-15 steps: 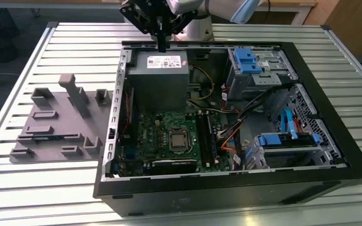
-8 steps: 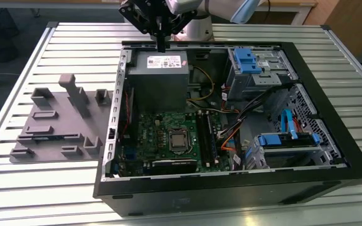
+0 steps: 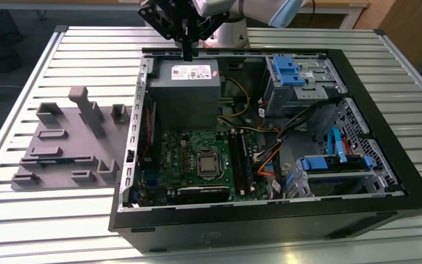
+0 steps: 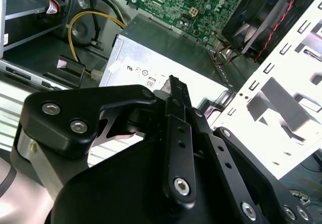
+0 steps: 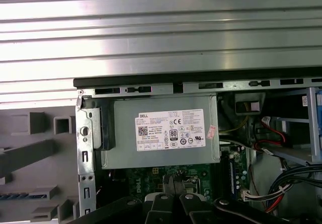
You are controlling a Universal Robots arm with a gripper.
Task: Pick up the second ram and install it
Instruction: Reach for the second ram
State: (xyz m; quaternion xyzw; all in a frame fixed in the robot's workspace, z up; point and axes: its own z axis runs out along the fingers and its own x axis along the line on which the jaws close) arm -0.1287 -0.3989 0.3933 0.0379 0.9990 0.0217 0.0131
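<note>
Two fingers point(image 3: 187, 49) near labelled power supply point(image 3: 184, 91)

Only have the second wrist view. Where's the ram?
Observer: In the first wrist view, a blue strip, likely the ram, lies in a gray fixture.
Operator: Where's the fixture?
Observer: On the table, at the exterior view's left of the case.
Operator: Is the gripper over it?
Observer: No. In the exterior view the gripper hangs at the case's far edge, above the power supply.
</note>
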